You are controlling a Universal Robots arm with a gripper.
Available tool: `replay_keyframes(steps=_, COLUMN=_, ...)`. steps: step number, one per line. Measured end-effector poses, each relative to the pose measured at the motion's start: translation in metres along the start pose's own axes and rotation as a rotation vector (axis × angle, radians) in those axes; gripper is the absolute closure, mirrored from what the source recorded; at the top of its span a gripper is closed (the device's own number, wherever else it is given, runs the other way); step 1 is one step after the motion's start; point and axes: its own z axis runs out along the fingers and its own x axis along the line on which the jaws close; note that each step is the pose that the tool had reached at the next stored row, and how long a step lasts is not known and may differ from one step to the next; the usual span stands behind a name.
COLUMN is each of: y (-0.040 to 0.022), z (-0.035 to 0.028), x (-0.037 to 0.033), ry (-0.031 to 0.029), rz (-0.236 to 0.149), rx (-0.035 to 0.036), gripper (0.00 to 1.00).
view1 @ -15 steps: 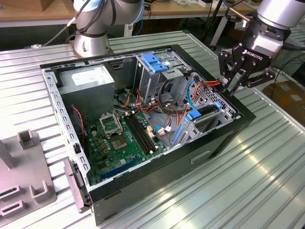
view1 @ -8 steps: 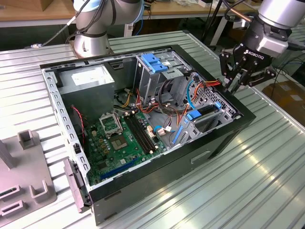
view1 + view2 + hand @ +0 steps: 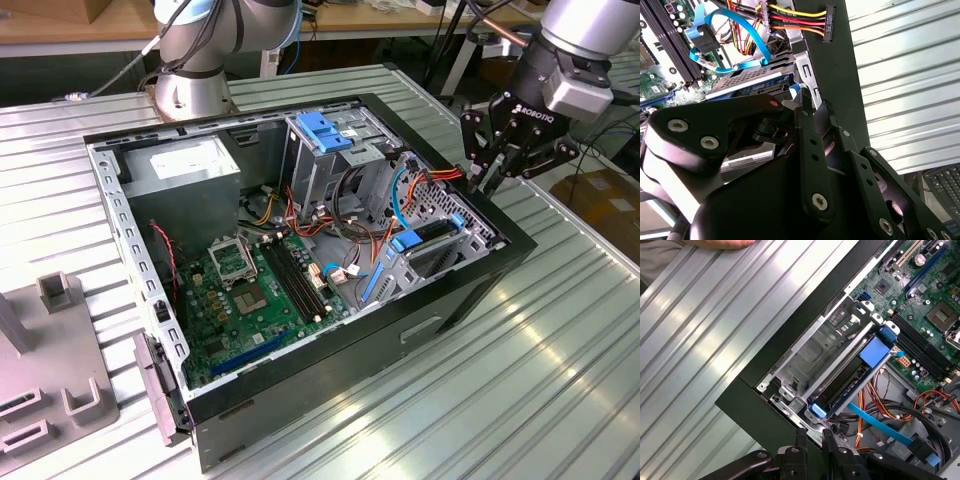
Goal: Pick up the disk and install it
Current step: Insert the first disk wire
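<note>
1. A grey fixture block [image 3: 55,380] lies at the exterior view's left on the slatted table [image 3: 560,340].
2. The open computer case [image 3: 470,290] holds a green board [image 3: 250,300].
3. The disk [image 3: 437,232] sits in the bay along the case's right wall.
4. The gripper [image 3: 490,180] hangs just above that wall, fingers slightly apart, grasping nothing.

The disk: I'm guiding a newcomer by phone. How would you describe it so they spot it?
Find the open computer case. In the low metal cage by its wall at the exterior view's right sits the disk, a flat slab with light-blue tabs at both ends, unlike the single blue bracket topping the taller cage.
</note>
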Motion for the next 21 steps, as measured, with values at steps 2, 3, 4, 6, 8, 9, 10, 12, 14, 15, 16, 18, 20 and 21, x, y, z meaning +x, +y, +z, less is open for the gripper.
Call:
replay_keyframes(steps=2, y=-0.0002, z=-0.0001, x=-0.0002, ry=0.0002, rz=-0.009, rx=0.0001, gripper=0.73)
replay_keyframes(steps=3, y=-0.0003, z=0.0, x=-0.0003, ry=0.0003, rz=-0.013, rx=0.0002, gripper=0.73)
replay_keyframes(steps=4, y=-0.0004, z=0.0, x=-0.0004, ry=0.0004, rz=-0.018, rx=0.0002, gripper=0.73)
replay_keyframes(steps=6, y=-0.0006, z=0.0, x=-0.0005, ry=0.0006, rz=-0.027, rx=0.0003, gripper=0.73)
replay_keyframes(steps=8, y=-0.0008, z=0.0, x=-0.0006, ry=0.0007, rz=-0.036, rx=0.0005, gripper=0.73)
replay_keyframes(steps=9, y=-0.0009, z=0.0, x=-0.0007, ry=0.0009, rz=-0.044, rx=0.0005, gripper=0.73)
replay_keyframes(steps=10, y=-0.001, z=0.0, x=-0.0007, ry=0.001, rz=-0.048, rx=0.0006, gripper=0.73)
replay_keyframes(steps=12, y=-0.0012, z=0.0, x=-0.0009, ry=0.0013, rz=-0.064, rx=0.0008, gripper=0.73)
replay_keyframes(steps=14, y=-0.0014, z=0.0, x=-0.0011, ry=0.0015, rz=-0.076, rx=0.001, gripper=0.73)
replay_keyframes(steps=15, y=-0.0017, z=0.0, x=-0.0011, ry=0.0016, rz=-0.081, rx=0.0011, gripper=0.73)
replay_keyframes(steps=16, y=-0.0018, z=-0.0001, x=-0.0012, ry=0.0017, rz=-0.088, rx=0.0011, gripper=0.73)
replay_keyframes(steps=18, y=-0.0018, z=0.0, x=-0.0012, ry=0.0019, rz=-0.099, rx=0.0013, gripper=0.73)
replay_keyframes(steps=20, y=-0.0026, z=0.0, x=-0.001, ry=0.0023, rz=-0.115, rx=0.0015, gripper=0.73)
replay_keyframes(steps=21, y=-0.0029, z=-0.0001, x=-0.0009, ry=0.0024, rz=-0.125, rx=0.0017, gripper=0.73)
